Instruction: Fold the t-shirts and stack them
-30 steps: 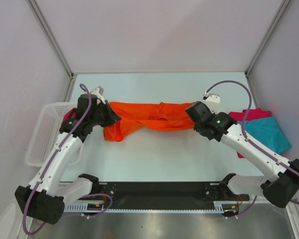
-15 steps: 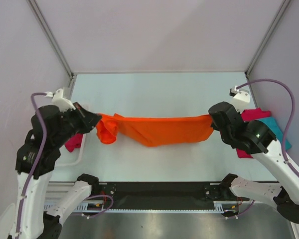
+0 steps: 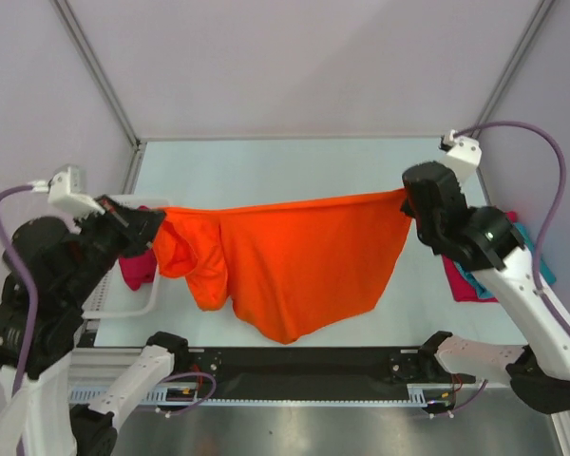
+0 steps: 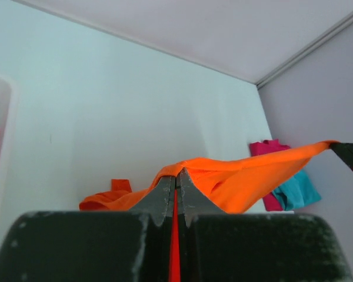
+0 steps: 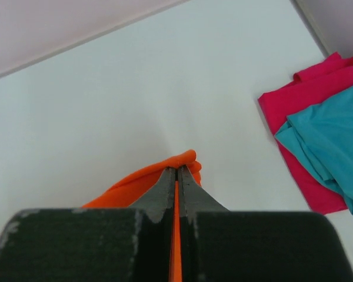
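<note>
The bright orange t-shirt (image 3: 294, 261) hangs in the air, stretched between both grippers and drooping in the middle. My left gripper (image 3: 157, 220) is shut on its left top edge (image 4: 182, 171). My right gripper (image 3: 407, 199) is shut on its right top edge (image 5: 185, 160). A teal t-shirt (image 5: 332, 144) lies on a crimson t-shirt (image 5: 303, 100) at the table's right side, partly hidden by the right arm in the top view (image 3: 461, 280). Another crimson t-shirt (image 3: 133, 269) lies in the basket at the left.
A white mesh basket (image 3: 123, 304) stands at the table's left edge, under the left arm. Grey walls with metal posts close in the table on three sides. The black rail with the arm bases (image 3: 294, 366) runs along the near edge.
Both grippers have risen and moved apart, lifting the orange t-shirt off the table. It went from a bunched strip to a spread sheet hanging between them.
</note>
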`<state>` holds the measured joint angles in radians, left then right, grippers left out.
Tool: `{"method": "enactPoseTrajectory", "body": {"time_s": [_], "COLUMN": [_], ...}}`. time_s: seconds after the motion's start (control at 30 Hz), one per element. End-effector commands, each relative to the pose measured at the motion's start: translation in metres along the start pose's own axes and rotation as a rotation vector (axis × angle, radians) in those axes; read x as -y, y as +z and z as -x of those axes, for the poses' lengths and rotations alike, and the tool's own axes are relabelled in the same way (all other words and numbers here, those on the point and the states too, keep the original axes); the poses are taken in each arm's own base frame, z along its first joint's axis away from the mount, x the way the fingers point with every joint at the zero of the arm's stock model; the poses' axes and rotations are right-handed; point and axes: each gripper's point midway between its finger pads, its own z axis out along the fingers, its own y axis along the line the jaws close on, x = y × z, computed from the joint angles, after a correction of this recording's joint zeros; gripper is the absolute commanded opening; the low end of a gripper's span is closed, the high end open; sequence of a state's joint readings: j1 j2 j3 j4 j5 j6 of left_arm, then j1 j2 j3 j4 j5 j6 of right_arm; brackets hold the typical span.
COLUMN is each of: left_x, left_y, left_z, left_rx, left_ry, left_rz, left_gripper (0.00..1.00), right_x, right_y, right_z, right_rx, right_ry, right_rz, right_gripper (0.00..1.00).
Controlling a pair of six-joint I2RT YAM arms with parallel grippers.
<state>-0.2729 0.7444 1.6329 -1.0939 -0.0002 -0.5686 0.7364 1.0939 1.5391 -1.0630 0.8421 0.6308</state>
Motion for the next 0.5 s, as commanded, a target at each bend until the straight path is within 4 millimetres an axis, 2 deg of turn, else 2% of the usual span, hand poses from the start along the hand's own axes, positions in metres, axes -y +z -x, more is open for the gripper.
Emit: {"method": "enactPoseTrajectory", "body": {"time_s": [0.0,0.03,0.07,0.1,0.13,0.17,0.2,0.23,0.27,0.3,0.33,0.37,0.4,0.43,0.47], "left_x": [-0.019,-0.025,-0.032,-0.037,-0.053,-0.061,-0.076,-0.086,-0.093,-0.100,-0.108,-0.112,-0.109,-0.113,-0.109], "left_y": [0.068,0.098,0.115,0.135,0.175,0.195,0.235,0.252,0.269,0.300,0.311,0.322,0.335,0.335,0.334], "left_z": [0.015,0.014,0.016,0.014,0.013,0.012,0.011,0.016,0.019,0.026,0.034,0.042,0.056,0.073,0.088], "left_rx": [-0.013,-0.038,-0.045,-0.068,-0.107,-0.131,-0.173,-0.178,-0.186,-0.190,-0.186,-0.182,-0.180,-0.149,-0.119], "left_ry": [0.080,0.106,0.109,0.111,0.099,0.093,0.089,0.093,0.099,0.107,0.111,0.108,0.101,0.095,0.092], "left_rz": [0.148,0.178,0.203,0.208,0.230,0.243,0.275,0.297,0.307,0.315,0.331,0.338,0.321,0.329,0.320], "left_gripper": [0.00,0.00,0.00,0.00,0.00,0.00,0.00,0.00,0.00,0.00,0.00,0.00,0.00,0.00,0.00], "right_x": [-0.001,-0.009,-0.013,-0.009,-0.010,-0.019,-0.014,-0.017,-0.018,-0.020,-0.016,-0.007,-0.015,-0.009,-0.011], "right_y": [0.072,0.087,0.104,0.135,0.152,0.167,0.185,0.218,0.233,0.241,0.267,0.271,0.273,0.277,0.281], "right_z": [-0.004,-0.012,-0.007,-0.018,-0.019,-0.005,-0.002,-0.019,-0.016,0.020,0.009,0.017,0.045,0.058,0.067], "right_rx": [-0.067,-0.099,-0.081,-0.123,-0.143,-0.122,-0.136,-0.189,-0.191,-0.130,-0.162,-0.156,-0.105,-0.084,-0.063], "right_ry": [-0.051,-0.049,-0.031,-0.048,-0.047,-0.033,-0.036,-0.065,-0.066,-0.030,-0.034,-0.018,0.029,0.071,0.078], "right_rz": [-0.063,-0.019,-0.013,-0.058,-0.057,-0.047,-0.065,-0.095,-0.102,-0.100,-0.152,-0.188,-0.147,-0.147,-0.141], "right_gripper": [0.00,0.00,0.00,0.00,0.00,0.00,0.00,0.00,0.00,0.00,0.00,0.00,0.00,0.00,0.00]}}
